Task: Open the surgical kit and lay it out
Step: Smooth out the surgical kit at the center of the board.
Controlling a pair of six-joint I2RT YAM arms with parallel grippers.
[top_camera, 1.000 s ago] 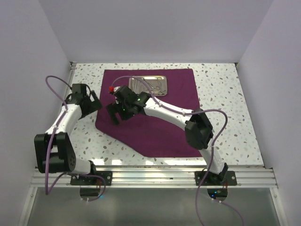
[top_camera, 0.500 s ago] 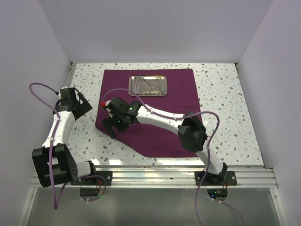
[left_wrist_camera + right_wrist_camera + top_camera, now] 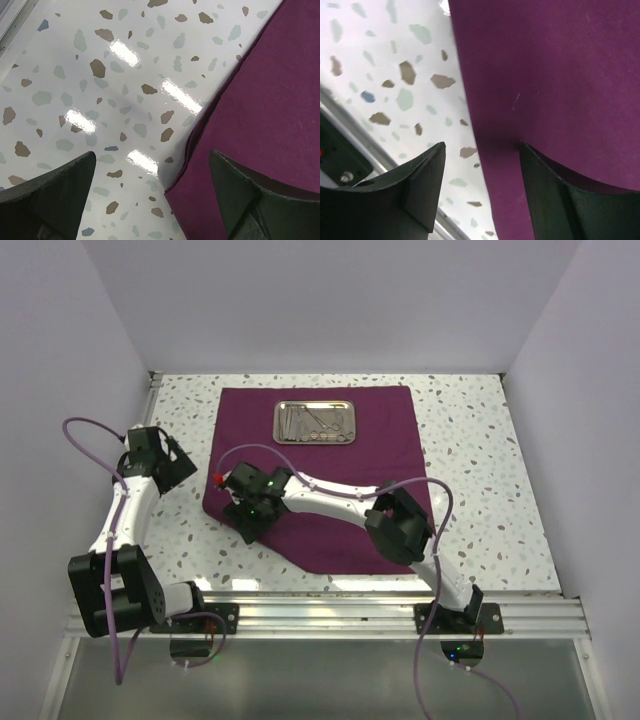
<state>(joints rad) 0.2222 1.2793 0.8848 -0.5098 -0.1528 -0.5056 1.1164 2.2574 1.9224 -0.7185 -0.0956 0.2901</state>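
Note:
The maroon cloth wrap [image 3: 340, 455] lies spread on the speckled table, its near left part folded into a slanted edge. A small steel tray [image 3: 315, 422] with thin silver instruments sits on its far middle. My right gripper [image 3: 243, 524] is closing low over the cloth's left edge; in the right wrist view [image 3: 480, 160] one finger is over the cloth [image 3: 555, 75], the other over the table. My left gripper [image 3: 178, 468] is open just left of the cloth; in the left wrist view [image 3: 152, 172] it straddles the doubled cloth edge [image 3: 200, 130].
The speckled tabletop [image 3: 480, 450] surrounds the cloth. White walls stand at left, right and back. A metal rail [image 3: 330, 615] runs along the near edge. Purple cables loop from both arms.
My right gripper has moved nearer, down to the cloth's left edge. My left arm swung left early on, then held still. The tray is now uncovered.

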